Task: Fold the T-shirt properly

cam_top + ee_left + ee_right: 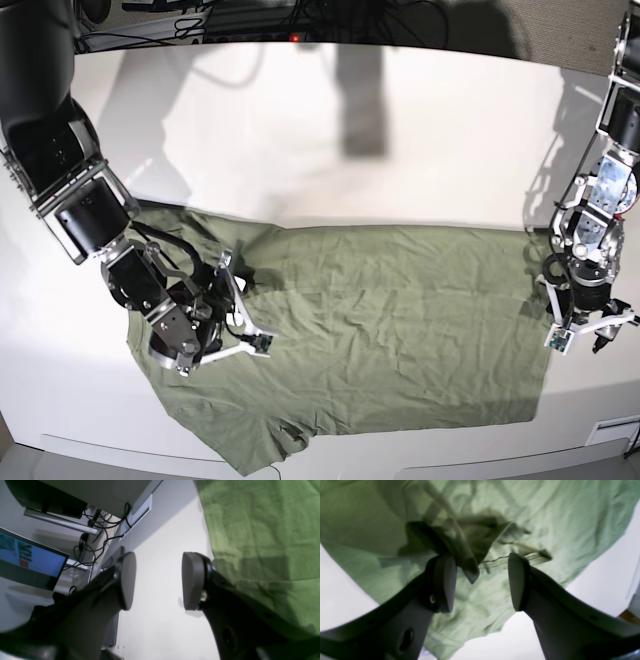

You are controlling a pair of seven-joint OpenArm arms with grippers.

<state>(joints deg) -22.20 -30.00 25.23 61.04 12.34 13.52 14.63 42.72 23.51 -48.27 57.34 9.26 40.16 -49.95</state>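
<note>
Right gripper (480, 582) hangs wide open over a bunched sleeve fold of the T-shirt (390, 320), nothing pinched. Left gripper (158, 580) is open too, hovering beside the hem over bare desk (400, 150). The shirt lies spread and wrinkled across the near half. Risk, I'd say: grabbing several layers in that bunch and dragging a crooked fold. Near edge is tight; plenty of room toward the back.

1. The T-shirt (545, 517) is blurred in the right wrist view, running off the top edge.
2. The right gripper (235, 310) hides fabric near the bench's left edge.
3. The monitor (27, 560) is cut off at left.
</note>
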